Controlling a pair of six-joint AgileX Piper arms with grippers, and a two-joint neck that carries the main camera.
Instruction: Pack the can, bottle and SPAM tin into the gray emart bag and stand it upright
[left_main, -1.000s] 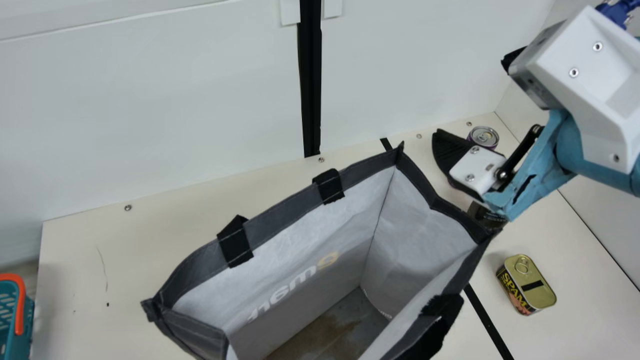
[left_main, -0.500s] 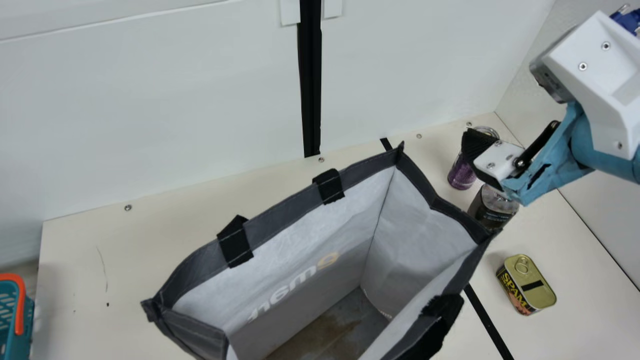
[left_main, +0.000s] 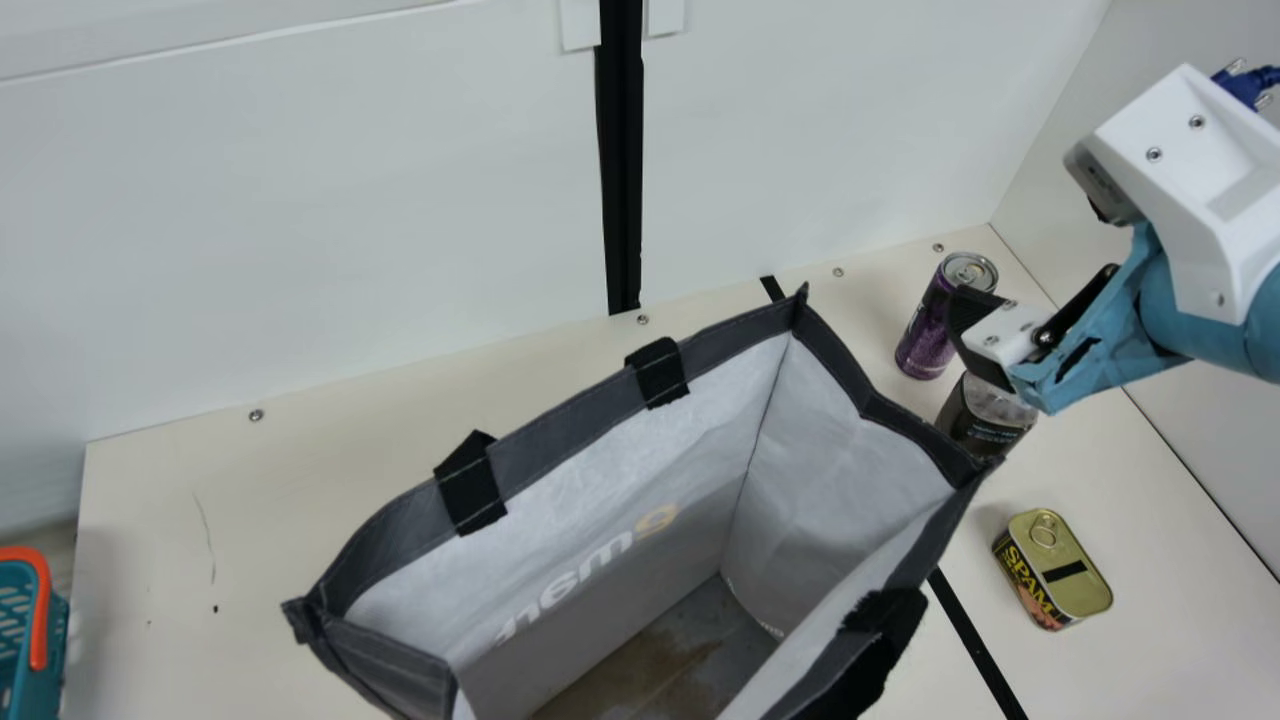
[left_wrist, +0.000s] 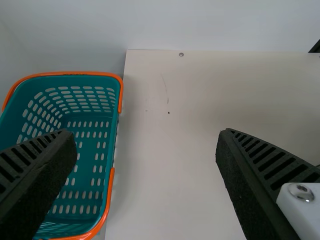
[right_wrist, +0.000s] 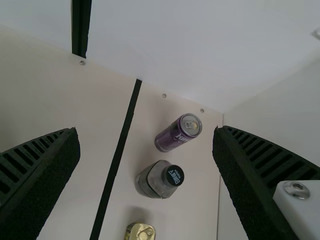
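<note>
In the main view my right gripper (left_main: 972, 338) hangs over the bottle (left_main: 985, 412), partly covering it, close to the purple can (left_main: 932, 325). The right wrist view has my right gripper (right_wrist: 146, 165) wide open, with the upright can (right_wrist: 179, 132) and the black-capped bottle (right_wrist: 159, 179) beyond its fingers. The SPAM tin (left_main: 1052, 570) stands on the table, right of the gray bag (left_main: 800, 480). That bag is upright with its mouth open, and its visible floor holds nothing. My left gripper (left_wrist: 142, 165) is open and holds nothing in the left wrist view.
A teal basket with an orange rim (left_wrist: 85, 170) is at the left end of the table (left_main: 250, 520). White walls (left_main: 350, 200) rise behind the table and along its right side. A black strip (left_main: 970, 640) runs across the tabletop by the bag.
My right gripper has shifted right, away from the bag, uncovering the can and more of the bottle. The bag and tin have stayed put.
</note>
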